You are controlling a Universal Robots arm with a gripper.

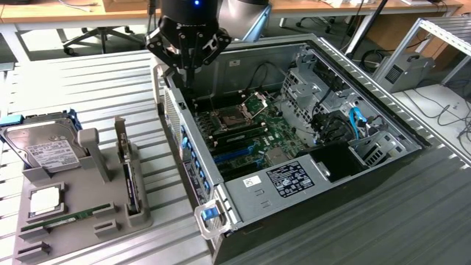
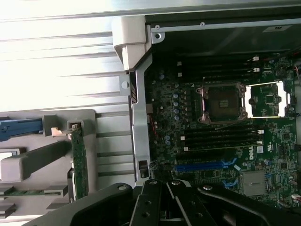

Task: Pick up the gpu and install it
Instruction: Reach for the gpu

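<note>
My jaws are clenched on nothing over the left edge of the open PC case (image 1: 250, 201), the gpu (image 1: 132, 185) stands on edge in the gray holder (image 1: 44, 221) on the tabletop (image 1: 88, 83), pick and install both not yet done.

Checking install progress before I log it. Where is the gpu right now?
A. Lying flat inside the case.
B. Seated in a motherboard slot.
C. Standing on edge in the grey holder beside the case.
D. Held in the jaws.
C: the gpu stands on edge in the grey holder, and the gripper hangs over the case with its jaws shut on nothing.
</note>
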